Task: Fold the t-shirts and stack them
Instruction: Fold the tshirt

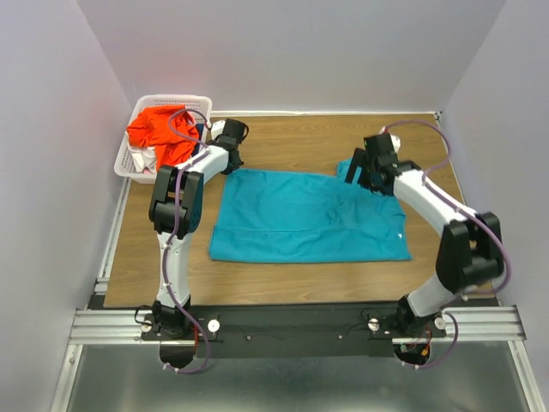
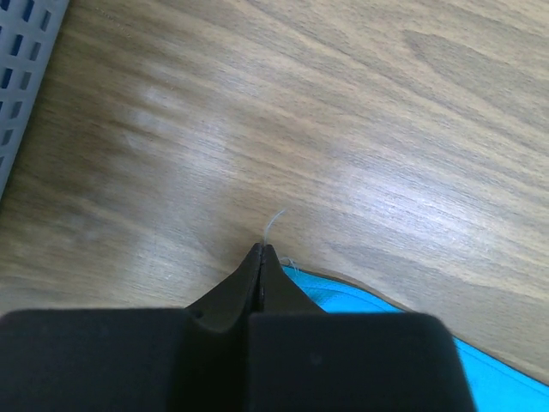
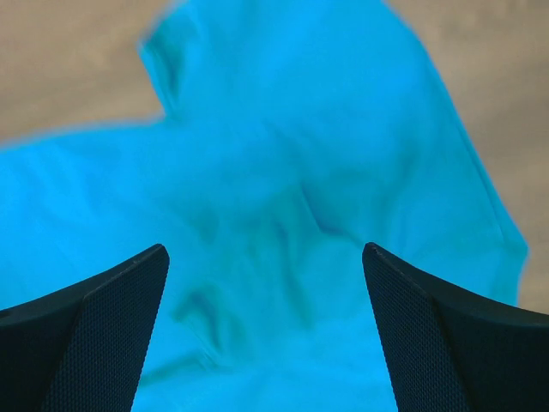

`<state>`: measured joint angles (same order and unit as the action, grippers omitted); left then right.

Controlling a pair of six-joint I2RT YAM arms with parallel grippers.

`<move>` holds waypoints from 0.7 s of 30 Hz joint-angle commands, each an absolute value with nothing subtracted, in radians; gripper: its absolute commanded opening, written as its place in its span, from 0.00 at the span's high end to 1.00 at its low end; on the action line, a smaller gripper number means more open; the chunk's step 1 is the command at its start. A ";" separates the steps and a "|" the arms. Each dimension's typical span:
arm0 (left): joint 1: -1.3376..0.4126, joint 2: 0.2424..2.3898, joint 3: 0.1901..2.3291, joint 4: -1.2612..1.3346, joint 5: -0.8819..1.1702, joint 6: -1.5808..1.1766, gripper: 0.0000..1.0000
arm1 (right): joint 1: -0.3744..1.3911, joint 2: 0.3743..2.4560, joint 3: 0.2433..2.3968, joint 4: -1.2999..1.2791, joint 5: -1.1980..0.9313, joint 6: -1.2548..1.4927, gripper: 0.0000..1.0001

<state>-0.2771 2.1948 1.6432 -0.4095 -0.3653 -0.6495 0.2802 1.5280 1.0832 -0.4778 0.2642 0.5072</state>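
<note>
Teal t-shirt [image 1: 300, 219] lies flat mid tabletop [image 1: 292, 146]; left jaws pressed together at its corner toward the far-left tabletop corner, catch unclear, right jaws spread above the far sleeve, so we should confirm both pinches before folding.

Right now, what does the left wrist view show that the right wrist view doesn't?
Only left wrist: the left gripper, jaws shut beside the edge of the teal t-shirt, plus a corner of the white basket. Only right wrist: the right gripper, jaws open above rumpled teal cloth. Both: the teal t-shirt and the wooden table.
</note>
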 commanded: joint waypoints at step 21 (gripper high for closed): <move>-0.291 2.111 1.577 -0.403 -0.342 -0.612 1.00 | 0.186 2.444 2.034 -0.457 0.503 0.364 0.03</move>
